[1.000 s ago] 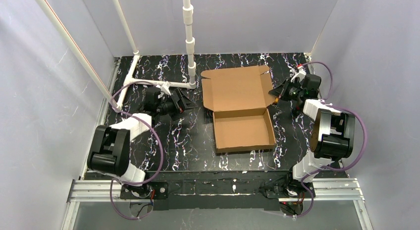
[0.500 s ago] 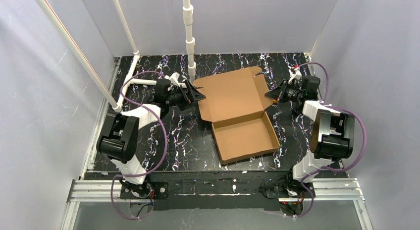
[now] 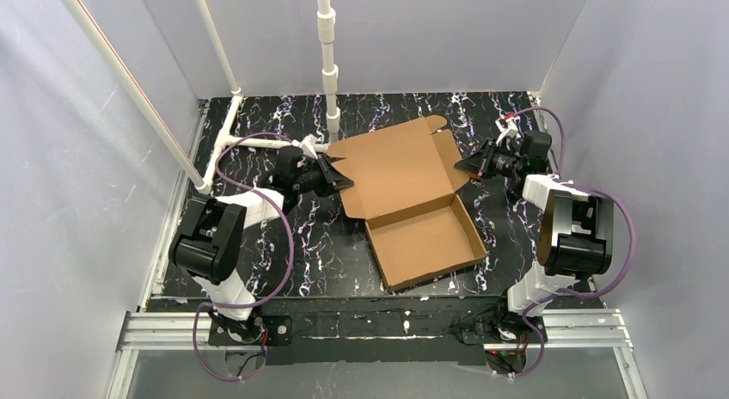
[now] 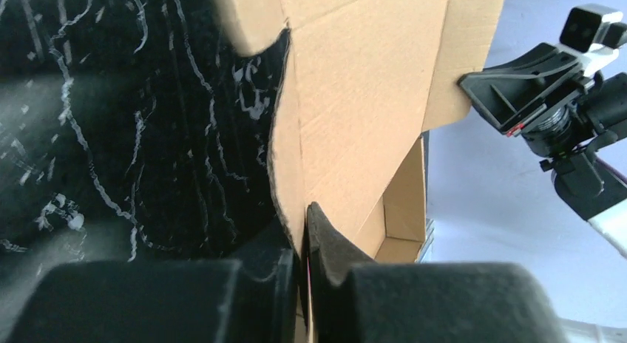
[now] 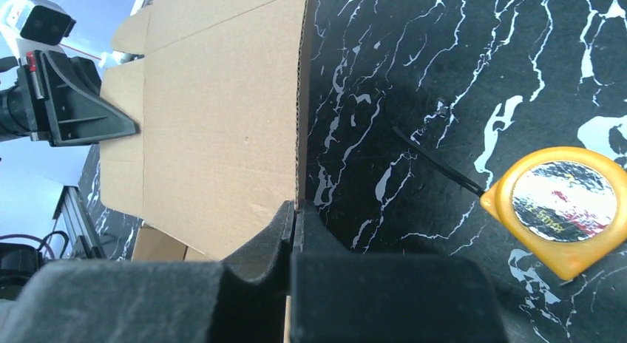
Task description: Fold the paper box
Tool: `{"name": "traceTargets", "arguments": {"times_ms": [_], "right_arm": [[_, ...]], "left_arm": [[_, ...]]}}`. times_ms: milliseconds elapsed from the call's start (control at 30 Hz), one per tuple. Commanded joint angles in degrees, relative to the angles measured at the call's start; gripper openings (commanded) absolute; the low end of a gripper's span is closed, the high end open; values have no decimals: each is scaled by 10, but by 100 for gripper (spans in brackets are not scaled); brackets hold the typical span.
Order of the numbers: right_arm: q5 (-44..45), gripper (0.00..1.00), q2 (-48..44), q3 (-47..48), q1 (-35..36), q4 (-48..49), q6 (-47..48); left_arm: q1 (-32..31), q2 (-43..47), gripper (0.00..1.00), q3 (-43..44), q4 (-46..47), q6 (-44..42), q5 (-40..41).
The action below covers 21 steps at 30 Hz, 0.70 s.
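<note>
Your left hand point(image 3: 343, 178) reaches in from the left and your right hand point(image 3: 465, 165) from the right. Each is pinched tight on an opposite side edge of the lid of the paper box point(image 3: 404, 188). The box sits mid-surface point(image 3: 322, 253), tray nearest you. An orange tape measure point(image 5: 563, 210) lies near the right hand, label illegible.
</note>
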<state>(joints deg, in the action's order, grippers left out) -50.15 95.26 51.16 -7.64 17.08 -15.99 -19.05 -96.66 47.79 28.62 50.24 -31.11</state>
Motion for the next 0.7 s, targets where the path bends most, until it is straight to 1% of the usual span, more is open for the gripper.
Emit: {"name": "traceTargets", "arguments": {"times_ms": [0,33,133,233,300,400,467,533,600,633,667], "right_arm": [[-27,1,-12,11,12,18,18],[-29,3,-13,13,13,14,22],[-37,17,-16,26,14,-9,44],[-37,33,-23,54,14,-71,100],[-35,44,-27,81,14,-133,152],[-7,61,-41,123,13,-241,257],[4,71,-60,133,14,-287,313],[4,82,-80,128,13,-298,345],[-27,95,-100,124,14,-332,405],[-52,98,-111,120,14,-347,448],[-86,98,-122,111,15,-369,490]], "left_arm": [[-1,55,0,-34,10,-10,33],[-1,66,0,-41,10,-15,45],[-1,110,0,-68,10,-28,89],[-1,168,0,-101,9,-49,144],[-1,209,0,-127,8,-70,184],[-2,267,0,-159,4,-100,231],[-2,292,0,-175,0,-115,253],[-3,312,0,-188,-4,-127,273],[-3,329,0,-199,-7,-137,289],[-4,336,0,-203,-8,-141,291],[-4,342,0,-205,-9,-146,293]]}}
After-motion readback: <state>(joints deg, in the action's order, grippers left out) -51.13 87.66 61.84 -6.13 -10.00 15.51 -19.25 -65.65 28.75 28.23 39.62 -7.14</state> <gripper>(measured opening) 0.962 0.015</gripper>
